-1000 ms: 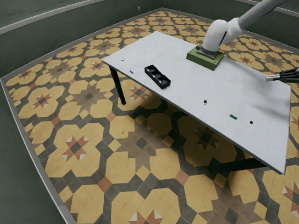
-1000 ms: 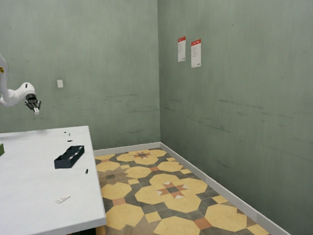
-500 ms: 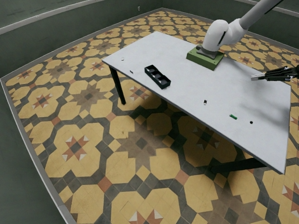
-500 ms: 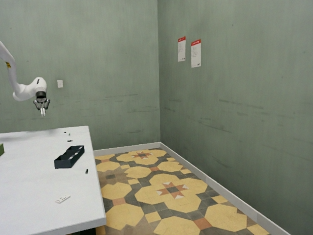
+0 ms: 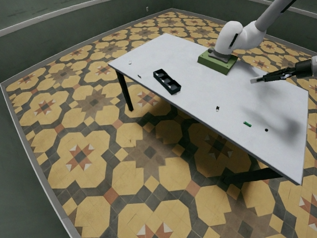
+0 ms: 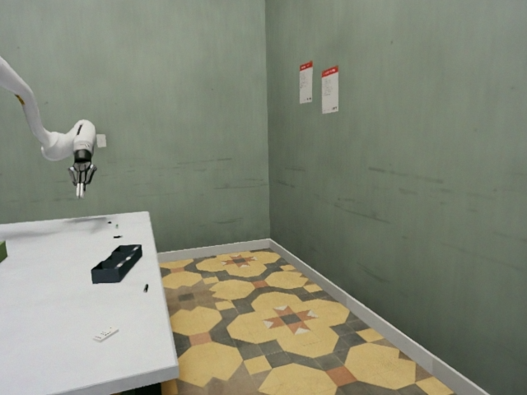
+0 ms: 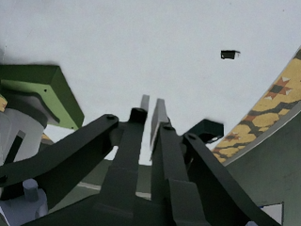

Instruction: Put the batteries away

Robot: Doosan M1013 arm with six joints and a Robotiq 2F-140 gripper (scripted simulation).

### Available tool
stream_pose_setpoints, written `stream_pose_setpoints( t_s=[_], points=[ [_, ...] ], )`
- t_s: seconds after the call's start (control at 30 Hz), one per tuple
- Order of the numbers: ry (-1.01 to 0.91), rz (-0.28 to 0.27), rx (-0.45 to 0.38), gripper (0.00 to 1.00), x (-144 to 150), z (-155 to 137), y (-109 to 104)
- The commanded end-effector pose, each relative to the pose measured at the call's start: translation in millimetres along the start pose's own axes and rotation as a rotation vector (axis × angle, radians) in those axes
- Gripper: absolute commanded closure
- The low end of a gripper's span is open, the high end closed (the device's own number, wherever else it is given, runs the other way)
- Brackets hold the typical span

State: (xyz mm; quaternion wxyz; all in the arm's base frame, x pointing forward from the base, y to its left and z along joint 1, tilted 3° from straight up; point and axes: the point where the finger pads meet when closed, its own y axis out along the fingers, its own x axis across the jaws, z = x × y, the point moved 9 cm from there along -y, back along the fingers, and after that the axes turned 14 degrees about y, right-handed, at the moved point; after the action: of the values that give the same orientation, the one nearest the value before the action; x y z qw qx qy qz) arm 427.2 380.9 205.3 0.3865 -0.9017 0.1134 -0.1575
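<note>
Three compartments divide the dark, matte, oblong bin (image 5: 167,81), which stands flat on the worktop (image 5: 194,84); pale cylindrical shapes lie inside it, and no letter on it can be made out. Beyond it the loose pieces are tiny. In the top view a small black-and-white piece (image 5: 217,108) lies at about 4 o'clock from the bin, with a flat green bar (image 5: 247,124) and a round black dot (image 5: 266,129) further out the same way. At 9 o'clock from the bin sits a short dark stick (image 5: 139,76), and past it at 10 o'clock a white speck (image 5: 130,61), which the exterior view shows as a flat white card (image 6: 104,333). Which of these are batteries cannot be told at this size.

The hand (image 5: 255,80) hangs well above the worktop at 3 o'clock from the bin, its pale-tipped fingers drawn almost together with nothing between them. The white arm is cut off by the frame edge; it rises from a green block base (image 5: 226,69). Two notices (image 6: 330,89) hang on the green wall.
</note>
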Motion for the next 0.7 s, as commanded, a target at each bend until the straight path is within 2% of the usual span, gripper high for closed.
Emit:
stream_pose_setpoints(
  t_s=[0.0,0.03,0.1,0.17,0.2,0.27,0.37,0.43,0.53,0.6,0.67],
  points=[
    [0.071,0.057,0.032,0.85,20.5,-14.2,15.9],
    [0.071,0.057,0.032,0.85,22.4,-15.6,17.9],
    [0.148,0.114,0.063,0.85,37.0,-27.0,29.2],
    [0.148,0.114,0.063,0.85,37.0,-27.0,29.2],
    [0.178,0.136,0.075,0.85,43.7,-32.5,34.9],
    [0.178,0.136,0.075,0.85,49.5,-37.2,41.2],
    [0.29,0.212,0.117,0.85,68.9,-55.4,59.1],
    [0.29,0.212,0.117,0.85,73.5,-59.8,64.6],
    [0.406,0.285,0.158,0.85,90.9,-79.2,83.1],
    [0.406,0.285,0.158,0.85,94.6,-83.2,87.8],
    [0.49,0.333,0.185,0.85,105.1,-96.9,100.4]
  ],
)
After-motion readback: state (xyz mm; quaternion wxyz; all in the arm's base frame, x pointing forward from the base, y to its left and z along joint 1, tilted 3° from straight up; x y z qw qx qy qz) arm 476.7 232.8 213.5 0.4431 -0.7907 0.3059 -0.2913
